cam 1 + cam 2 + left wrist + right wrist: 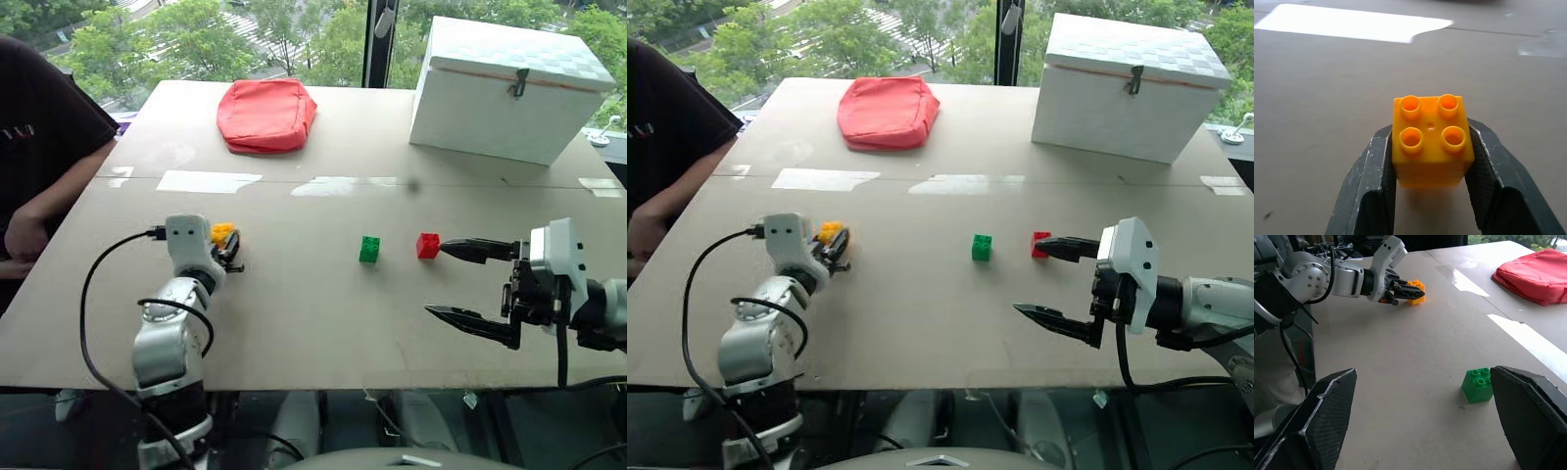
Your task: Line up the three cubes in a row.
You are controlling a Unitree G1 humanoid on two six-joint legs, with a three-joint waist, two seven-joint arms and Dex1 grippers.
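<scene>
- The step in hand looks like fetching the last cube: the left hand (1430, 196) is clenched on the yellow cube (1430, 142), a finger pressed to each side; the cube sits low at the counter (294, 323), far left of the others
- Next it likely must be carried right, into line with the green cube (369, 249) and red cube (427, 245), which sit near each other mid-counter
- The right hand (468, 284) hangs released, one fingertip just beside the red cube
- The yellow cube is glossy, with four hollow studs on top

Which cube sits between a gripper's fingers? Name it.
The yellow cube, clamped in the left gripper. The green cube and red cube stand free.
</scene>
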